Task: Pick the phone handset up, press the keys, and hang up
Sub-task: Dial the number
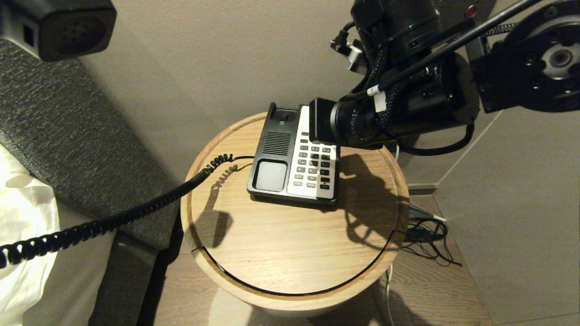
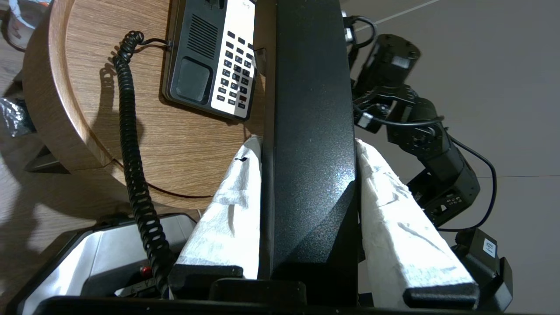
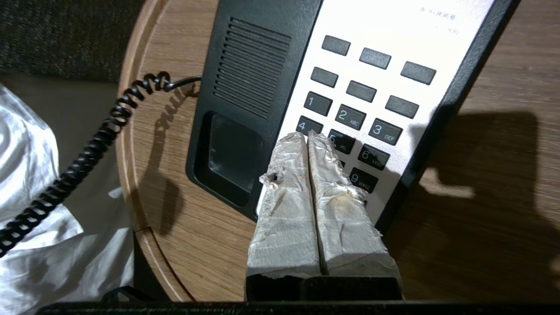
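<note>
phone handset (image 2: 306, 131) is held tight, lengthwise, in left gripper (image 2: 308, 144) | right gripper (image 3: 308, 135) is pressed together, tips placed over keypad (image 3: 350, 118), between keys 4 and 5

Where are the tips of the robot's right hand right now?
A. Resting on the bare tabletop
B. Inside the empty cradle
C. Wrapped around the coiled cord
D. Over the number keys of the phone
D: the right hand, fingers pressed together, has its tips at the 4 and 5 keys of the phone.
</note>
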